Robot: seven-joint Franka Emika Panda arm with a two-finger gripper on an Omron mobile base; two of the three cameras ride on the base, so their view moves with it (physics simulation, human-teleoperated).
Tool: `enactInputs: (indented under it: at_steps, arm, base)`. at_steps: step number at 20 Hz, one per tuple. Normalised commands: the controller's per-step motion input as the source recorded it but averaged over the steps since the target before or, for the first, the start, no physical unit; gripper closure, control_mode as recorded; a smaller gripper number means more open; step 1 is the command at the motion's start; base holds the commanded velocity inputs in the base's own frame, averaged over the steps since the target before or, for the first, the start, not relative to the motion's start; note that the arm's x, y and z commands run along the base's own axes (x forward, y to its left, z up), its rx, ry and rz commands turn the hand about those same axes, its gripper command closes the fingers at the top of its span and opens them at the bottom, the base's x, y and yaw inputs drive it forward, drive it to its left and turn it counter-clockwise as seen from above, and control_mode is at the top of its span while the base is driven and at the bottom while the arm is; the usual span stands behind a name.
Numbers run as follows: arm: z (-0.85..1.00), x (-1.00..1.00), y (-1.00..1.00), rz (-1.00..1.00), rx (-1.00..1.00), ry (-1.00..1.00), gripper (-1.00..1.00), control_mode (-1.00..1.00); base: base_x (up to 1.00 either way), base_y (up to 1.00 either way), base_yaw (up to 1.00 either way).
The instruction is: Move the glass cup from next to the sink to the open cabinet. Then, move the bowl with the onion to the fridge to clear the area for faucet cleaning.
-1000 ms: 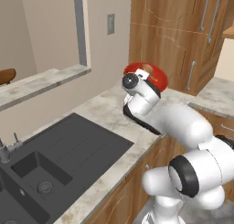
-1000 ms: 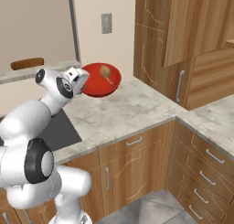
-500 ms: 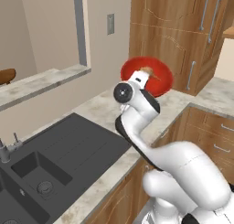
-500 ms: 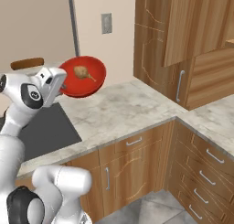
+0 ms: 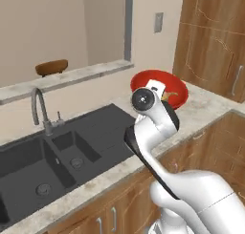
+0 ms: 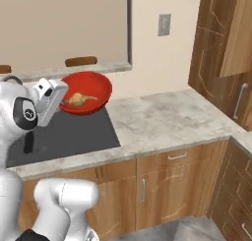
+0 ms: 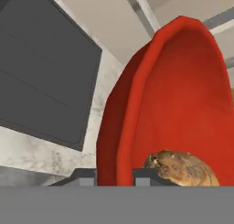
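Observation:
My gripper is shut on the near rim of the bright red bowl, one finger inside and one outside. The tan onion lies in the bowl right by the inner fingertip. From the base, the bowl hangs tilted in the air over the right end of the black sink, with the onion inside and the gripper at its rim. The grey gooseneck faucet stands behind the basins. The glass cup and fridge are out of view.
A marble counter runs right of the sink to dark brown cabinet doors. A brown chair back shows beyond the window ledge. A wall outlet sits above the counter.
The whole picture has shifted, so the base has moved. The arm has kept nearly the same pose, carrying the bowl and onion in the same grip.

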Motion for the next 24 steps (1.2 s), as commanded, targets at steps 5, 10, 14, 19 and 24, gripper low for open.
enactInputs:
  at_steps: [5,10,14,19,24]
  arm:
    - [0.0,0.0,0.0,0.0,0.0,0.0,1.0,1.0]
    - [0.0,0.0,0.0,0.0,0.0,0.0,1.0,1.0]
    - [0.0,0.0,0.0,0.0,0.0,0.0,1.0,1.0]
    - [0.0,0.0,0.0,0.0,0.0,0.0,1.0,1.0]
    - [0.0,0.0,0.0,0.0,0.0,0.0,1.0,1.0]
  base:
    - [-0.06,0.0,0.99]
    - [-0.04,0.0,1.0]
    - [-0.04,0.0,1.0]
    - [-0.04,0.0,1.0]
    - [-0.03,0.0,1.0]
